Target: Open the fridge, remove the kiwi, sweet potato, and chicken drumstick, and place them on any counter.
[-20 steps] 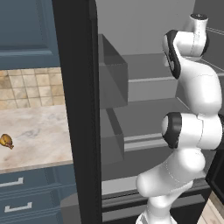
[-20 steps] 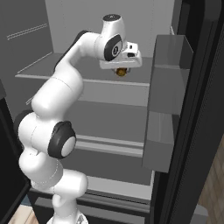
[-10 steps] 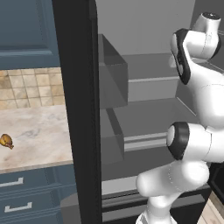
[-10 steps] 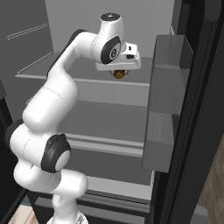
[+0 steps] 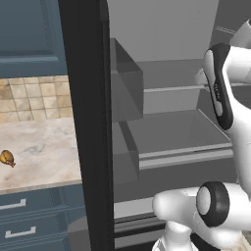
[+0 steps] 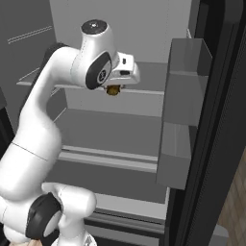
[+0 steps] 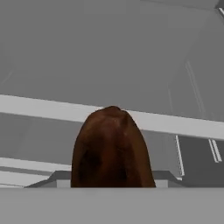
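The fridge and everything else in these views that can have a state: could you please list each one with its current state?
fridge: door open, grey shelves exposed.
sweet potato: held in the gripper, lifted clear of the shelves inside the fridge.
gripper: closed on the sweet potato, inside the fridge.
chicken drumstick: lying on the counter, out of the fridge.
counter: carries the chicken drumstick.
drawers: shut.

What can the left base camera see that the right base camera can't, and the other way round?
Left base view alone: the beige counter beside the fridge, with the chicken drumstick lying on it, blue-grey drawers below. Right base view alone: the pincer inside the fridge, closed on the sweet potato. Both: the open fridge's grey shelves and the white arm.
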